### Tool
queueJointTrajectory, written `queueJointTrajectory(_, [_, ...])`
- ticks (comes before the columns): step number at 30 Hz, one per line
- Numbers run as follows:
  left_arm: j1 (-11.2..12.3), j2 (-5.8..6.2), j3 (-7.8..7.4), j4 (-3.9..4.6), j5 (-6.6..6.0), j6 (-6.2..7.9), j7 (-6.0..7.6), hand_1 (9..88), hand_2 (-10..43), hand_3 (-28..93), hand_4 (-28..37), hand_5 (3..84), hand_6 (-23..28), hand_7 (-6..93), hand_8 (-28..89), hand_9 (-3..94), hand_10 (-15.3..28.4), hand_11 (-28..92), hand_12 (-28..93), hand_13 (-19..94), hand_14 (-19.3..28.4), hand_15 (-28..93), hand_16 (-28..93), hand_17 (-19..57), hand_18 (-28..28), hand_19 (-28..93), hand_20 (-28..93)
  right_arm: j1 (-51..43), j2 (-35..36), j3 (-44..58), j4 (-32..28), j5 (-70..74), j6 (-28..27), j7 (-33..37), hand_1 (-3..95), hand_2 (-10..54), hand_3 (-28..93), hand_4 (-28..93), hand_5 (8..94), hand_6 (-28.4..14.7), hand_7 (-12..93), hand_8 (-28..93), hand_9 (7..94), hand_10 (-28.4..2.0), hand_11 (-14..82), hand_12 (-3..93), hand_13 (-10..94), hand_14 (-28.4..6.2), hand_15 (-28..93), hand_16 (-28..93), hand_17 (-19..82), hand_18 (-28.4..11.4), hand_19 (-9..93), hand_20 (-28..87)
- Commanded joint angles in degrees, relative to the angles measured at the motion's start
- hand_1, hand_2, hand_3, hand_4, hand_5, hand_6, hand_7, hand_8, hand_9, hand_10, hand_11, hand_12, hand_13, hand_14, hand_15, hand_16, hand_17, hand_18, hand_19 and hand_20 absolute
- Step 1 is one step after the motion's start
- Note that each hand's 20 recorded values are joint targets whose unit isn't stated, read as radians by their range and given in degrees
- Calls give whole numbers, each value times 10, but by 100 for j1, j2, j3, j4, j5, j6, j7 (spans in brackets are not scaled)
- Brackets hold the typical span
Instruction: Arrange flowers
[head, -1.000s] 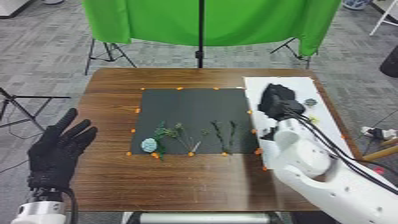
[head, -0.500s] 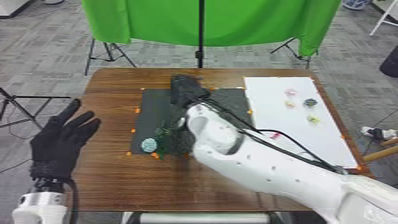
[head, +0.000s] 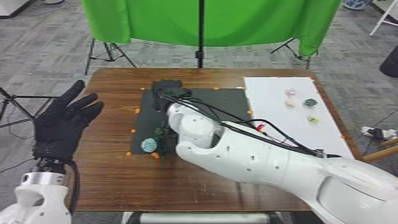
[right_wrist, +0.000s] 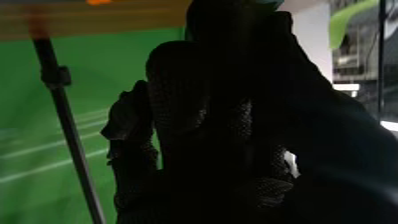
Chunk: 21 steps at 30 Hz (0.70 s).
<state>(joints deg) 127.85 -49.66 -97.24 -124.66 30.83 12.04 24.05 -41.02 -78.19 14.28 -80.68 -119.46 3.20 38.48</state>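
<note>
In the head view, my right hand (head: 169, 91) is above the far left part of the dark sheet (head: 233, 100). In the right wrist view, fingers and thumb of the right hand (right_wrist: 213, 95) are still partly open near what looks like a flower (right_wrist: 263, 2), mostly hidden with a bluish-green edge. A pale blue flower (head: 149, 145) lies at the sheet's near left corner beside green leaves (head: 162, 134); my arm covers the stems' area. Pink (head: 290, 92), blue-grey (head: 310, 102) and yellow (head: 313, 119) flowers lie on the white sheet (head: 271, 95). My left hand (head: 64, 125) is open left of the table.
Orange tape pieces (head: 138, 110) line the dark sheet's edges on the brown table (head: 107, 172). My right arm spans the table's near right part, across both sheets. Behind the far edge stand a green cloth (head: 160, 22) and a black pole (head: 201, 45).
My right hand has swung left from the white sheet to the dark sheet's far left part. Flowers on the white sheet are uncovered; the arm now hides the stems. My left hand has shifted slightly.
</note>
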Motion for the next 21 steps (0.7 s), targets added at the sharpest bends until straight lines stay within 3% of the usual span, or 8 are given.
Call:
queueJointTrajectory(1, [16, -139, -22, 53, 63, -107, -77, 196, 51, 781, -283, 361, 77, 111, -95, 350, 202, 227, 114, 241, 284, 500, -81, -92, 263, 535, 158, 29, -46, -278, 41, 19, -240, 78, 555, -95, 623, -283, 813, 36, 146, -9, 900, -70, 153, 323, 740, -58, 667, 212, 274, -203, 874, 469])
queueJointTrajectory(3, [24, 7, 56, 71, -32, -92, 60, 197, 51, 783, -283, 361, 77, 111, -95, 350, 202, 226, 114, 241, 284, 501, -81, -92, 263, 535, 158, 78, 3, -380, -2, 50, -188, 123, 553, -95, 597, -283, 795, 36, 142, -16, 877, -73, 172, 295, 729, -60, 670, 201, 269, -202, 869, 473])
queueJointTrajectory(5, [28, 64, 87, 75, -63, -67, 91, 197, 50, 784, -283, 361, 77, 110, -95, 350, 202, 226, 113, 242, 284, 501, -81, -92, 262, 535, 158, 82, 15, -381, -14, 81, -139, 112, 557, -95, 576, -283, 786, 37, 140, -18, 863, -74, 175, 283, 723, -60, 669, 197, 268, -202, 868, 474])
queueJointTrajectory(12, [178, -29, 29, 38, -33, -51, 13, 205, 49, 786, -283, 361, 77, 111, -95, 349, 202, 226, 113, 242, 284, 503, -82, -92, 263, 535, 158, -82, 85, -302, -167, -38, 33, 73, 522, -95, 572, -283, 736, 39, 146, -36, 826, -80, 213, 226, 711, -64, 661, 183, 262, -202, 866, 475])
queueJointTrajectory(14, [252, 30, 35, 21, -100, 1, 58, 206, 49, 786, -283, 361, 78, 110, -95, 349, 202, 227, 113, 242, 284, 503, -82, -92, 263, 535, 158, -178, 131, -201, -236, -91, 51, -26, 469, -95, 626, -283, 721, 38, 141, -72, 811, -92, 257, 174, 709, -66, 662, 179, 262, -204, 867, 476])
queueJointTrajectory(16, [338, -6, 21, -5, -109, 31, 37, 206, 49, 786, -283, 361, 78, 111, -95, 349, 203, 227, 113, 241, 284, 504, -82, -92, 263, 535, 158, -285, 238, -72, -370, -137, -158, -243, 424, -95, 640, -283, 709, 35, 142, -118, 807, -97, 269, 167, 707, -71, 671, 180, 262, -208, 871, 481])
queueJointTrajectory(18, [254, -384, -133, -13, 153, -121, -432, 208, 49, 787, -283, 361, 77, 111, -95, 349, 203, 226, 113, 241, 284, 503, -82, -92, 263, 535, 157, -453, 245, 197, -374, -477, -256, -470, 382, -95, 605, -283, 689, 29, 136, -126, 803, -102, 277, 169, 695, -80, 695, 187, 259, -214, 878, 491])
queueJointTrajectory(21, [722, -285, -179, -125, 24, -8, -154, 209, 50, 786, -283, 361, 78, 111, -95, 349, 203, 227, 113, 241, 284, 503, -82, -92, 262, 534, 156, -379, 470, 22, -715, -374, -77, -331, 331, -95, 620, -283, 665, 19, 131, -124, 793, -107, 299, 178, 670, -95, 752, 199, 258, -221, 887, 508])
